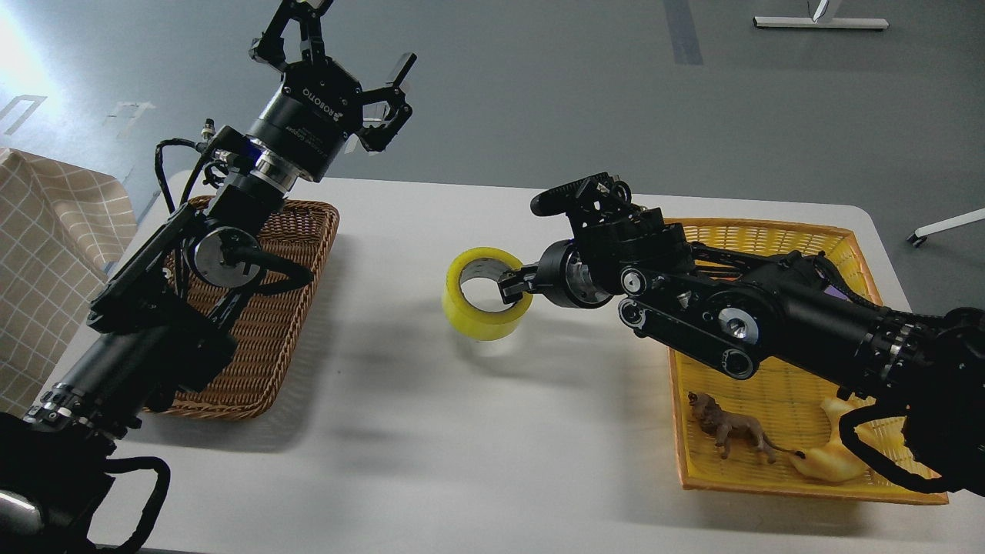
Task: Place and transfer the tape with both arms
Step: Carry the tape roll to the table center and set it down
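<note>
The tape [486, 294] is a yellow roll with a pale core, held low over the middle of the white table [477, 431]. My right gripper [514, 280] reaches in from the right and is shut on the roll's right wall, one finger inside the core. I cannot tell whether the roll touches the table. My left gripper [346, 54] is open and empty, raised high above the far end of the brown wicker basket [269, 323], well left of the tape.
A yellow basket [769, 385] at the right holds a toy lion [727, 431] and a yellow croissant toy [831, 462], partly hidden by my right arm. A checked cloth [46, 254] lies at the far left.
</note>
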Available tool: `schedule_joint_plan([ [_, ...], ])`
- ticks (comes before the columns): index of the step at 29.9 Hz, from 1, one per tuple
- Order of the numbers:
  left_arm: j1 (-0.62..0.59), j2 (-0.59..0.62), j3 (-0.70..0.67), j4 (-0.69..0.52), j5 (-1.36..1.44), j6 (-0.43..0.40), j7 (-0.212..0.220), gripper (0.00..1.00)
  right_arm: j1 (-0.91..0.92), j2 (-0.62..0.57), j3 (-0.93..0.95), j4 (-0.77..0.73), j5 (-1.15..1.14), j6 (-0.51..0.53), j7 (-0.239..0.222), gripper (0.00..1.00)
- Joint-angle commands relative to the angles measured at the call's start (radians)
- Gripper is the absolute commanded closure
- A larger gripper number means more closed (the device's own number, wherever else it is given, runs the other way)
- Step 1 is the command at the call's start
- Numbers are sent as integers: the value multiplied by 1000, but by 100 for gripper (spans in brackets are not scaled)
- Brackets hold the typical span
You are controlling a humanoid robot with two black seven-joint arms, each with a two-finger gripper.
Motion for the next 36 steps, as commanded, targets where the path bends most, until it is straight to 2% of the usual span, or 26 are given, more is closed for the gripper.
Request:
schedule_joint_plan([
  [1, 2, -1, 0, 1, 0, 0, 0, 2, -9, 10, -8, -13, 0, 0, 0, 98],
  [16, 2, -7, 0, 1, 0, 0, 0, 2, -30, 28, -59, -47, 0, 0, 0, 92],
  [23, 2, -9, 0, 1, 0, 0, 0, 2, -36, 30, -68, -47, 0, 0, 0, 84],
  [31, 2, -11, 0, 1, -1, 0, 0, 2, -36, 30, -66, -60, 0, 0, 0, 62],
  [33, 2, -11, 0, 1, -1, 0, -1, 2, -36, 30, -66, -60, 0, 0, 0, 54],
  [35, 2, -11, 0, 1, -1, 0, 0, 2, -36, 30, -65, -60, 0, 0, 0, 51],
  [36, 2, -9, 0, 1, -1, 0, 0, 2, -36, 30, -59, -60, 0, 0, 0, 43],
])
